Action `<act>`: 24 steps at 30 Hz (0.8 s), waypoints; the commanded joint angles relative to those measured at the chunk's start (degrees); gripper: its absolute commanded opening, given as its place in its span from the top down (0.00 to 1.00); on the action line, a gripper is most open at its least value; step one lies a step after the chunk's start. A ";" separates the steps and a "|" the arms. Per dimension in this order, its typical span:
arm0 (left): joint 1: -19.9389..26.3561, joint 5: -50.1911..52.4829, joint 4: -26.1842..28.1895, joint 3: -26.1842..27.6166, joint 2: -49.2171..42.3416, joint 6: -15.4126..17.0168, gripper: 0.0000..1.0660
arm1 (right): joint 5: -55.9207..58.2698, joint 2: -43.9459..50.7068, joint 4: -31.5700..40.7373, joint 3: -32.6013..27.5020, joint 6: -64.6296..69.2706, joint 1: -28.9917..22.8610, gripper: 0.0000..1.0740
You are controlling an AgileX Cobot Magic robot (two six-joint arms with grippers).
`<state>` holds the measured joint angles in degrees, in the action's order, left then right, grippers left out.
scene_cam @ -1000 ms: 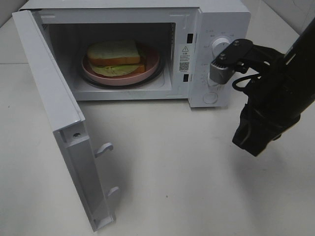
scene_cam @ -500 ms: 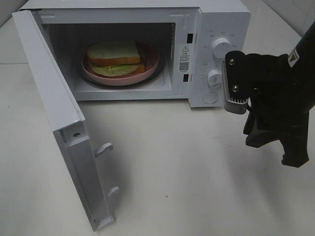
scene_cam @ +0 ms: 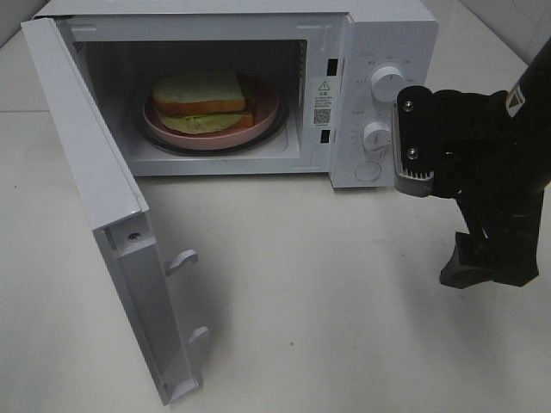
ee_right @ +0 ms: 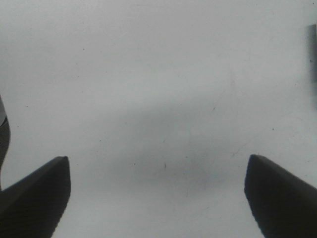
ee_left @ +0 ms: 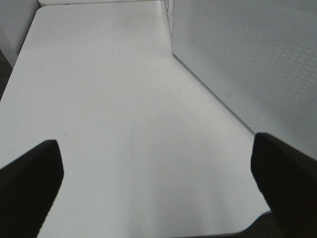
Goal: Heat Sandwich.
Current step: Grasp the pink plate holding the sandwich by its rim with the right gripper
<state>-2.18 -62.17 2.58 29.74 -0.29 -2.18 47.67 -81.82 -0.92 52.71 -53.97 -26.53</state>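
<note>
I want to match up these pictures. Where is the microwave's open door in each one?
Exterior high: the door hangs open at the left, swung out in front of the microwave.
Left wrist: probably the dotted white panel standing on the table.
Right wrist: not in it.
Shared landmark: the white table, which shows in all three views.

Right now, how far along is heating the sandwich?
Done: the sandwich sits on the pink plate inside the microwave. In hand: nothing; the right claw hangs open and empty over the table, and the left claw is open and empty too. Left: the microwave door stands wide open; it needs shutting before heating can start.
</note>
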 commanded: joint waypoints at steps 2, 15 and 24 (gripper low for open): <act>0.29 0.74 0.11 -0.11 -0.69 0.11 0.08 | -1.26 0.52 -3.15 0.34 0.29 -2.35 0.14; 0.29 0.74 0.11 -0.11 -0.69 0.11 0.08 | -5.33 -2.52 -9.63 4.47 -0.63 -6.93 0.17; 0.29 0.74 0.11 -0.11 -0.69 0.11 0.08 | -7.91 -9.05 -9.40 11.40 -0.80 -9.63 0.19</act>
<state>-2.18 -62.17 2.58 29.74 -0.29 -2.18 40.39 -89.95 -10.54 62.85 -54.03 -35.87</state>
